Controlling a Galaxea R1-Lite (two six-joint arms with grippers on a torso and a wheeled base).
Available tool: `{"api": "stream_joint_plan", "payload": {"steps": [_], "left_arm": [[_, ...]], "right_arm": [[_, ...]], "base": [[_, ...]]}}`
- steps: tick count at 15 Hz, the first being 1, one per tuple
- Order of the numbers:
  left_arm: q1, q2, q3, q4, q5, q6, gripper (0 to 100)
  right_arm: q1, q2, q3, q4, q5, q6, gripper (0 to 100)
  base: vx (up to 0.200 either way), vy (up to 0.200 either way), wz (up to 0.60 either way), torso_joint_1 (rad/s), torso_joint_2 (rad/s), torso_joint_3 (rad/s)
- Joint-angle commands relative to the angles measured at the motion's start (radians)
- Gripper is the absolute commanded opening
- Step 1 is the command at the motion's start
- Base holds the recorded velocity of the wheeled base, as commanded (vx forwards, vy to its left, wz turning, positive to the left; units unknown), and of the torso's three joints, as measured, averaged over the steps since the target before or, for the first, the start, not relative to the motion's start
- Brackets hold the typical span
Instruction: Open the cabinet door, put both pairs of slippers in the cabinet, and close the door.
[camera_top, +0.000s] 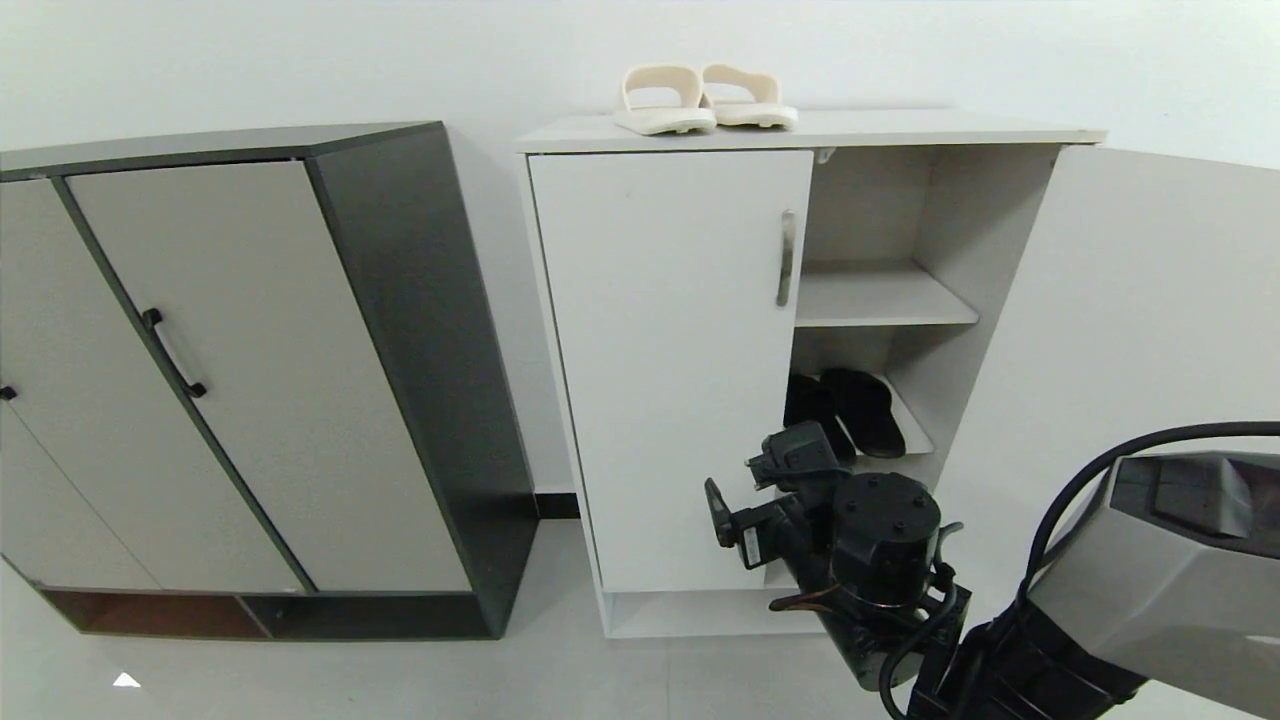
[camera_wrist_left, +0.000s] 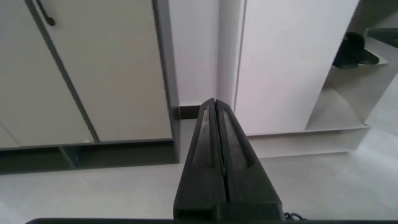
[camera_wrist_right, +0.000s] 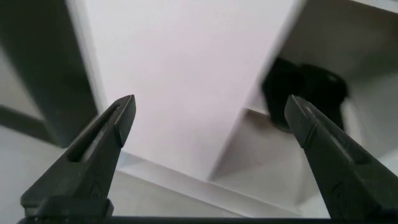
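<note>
A white cabinet (camera_top: 900, 128) stands against the wall with its right door (camera_top: 1130, 300) swung wide open and its left door (camera_top: 670, 350) shut. One beige pair of slippers (camera_top: 705, 100) rests on the cabinet's top. A black pair of slippers (camera_top: 845, 410) (camera_wrist_right: 305, 90) (camera_wrist_left: 354, 51) lies on the lower shelf inside. My right gripper (camera_top: 800, 450) (camera_wrist_right: 211, 102) hangs open and empty just in front of that lower shelf, by the shut door's edge. My left gripper (camera_wrist_left: 215, 106) is shut on nothing, low above the floor, facing the gap between the two cabinets.
A dark grey cabinet (camera_top: 250, 370) with pale doors stands left of the white one, a narrow gap between them. The upper shelf (camera_top: 880, 295) of the white cabinet is bare. Pale floor (camera_top: 560, 670) spreads in front.
</note>
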Motion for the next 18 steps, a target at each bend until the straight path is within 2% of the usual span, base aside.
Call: {"api": "stream_joint_plan", "payload": {"steps": [1,18], "left_arm": [[0.0,0.001,0.0,0.0,0.0,0.0,0],[0.0,0.001,0.0,0.0,0.002,-0.015,0]], "right_arm": [[0.0,0.003,0.019,-0.03,0.026,-0.005,100],[0.0,0.027,0.039,-0.03,0.028,-0.031,100]], "base": [[0.0,0.0,0.0,0.0,0.0,0.0],[0.0,0.0,0.0,0.0,0.0,0.0]]}}
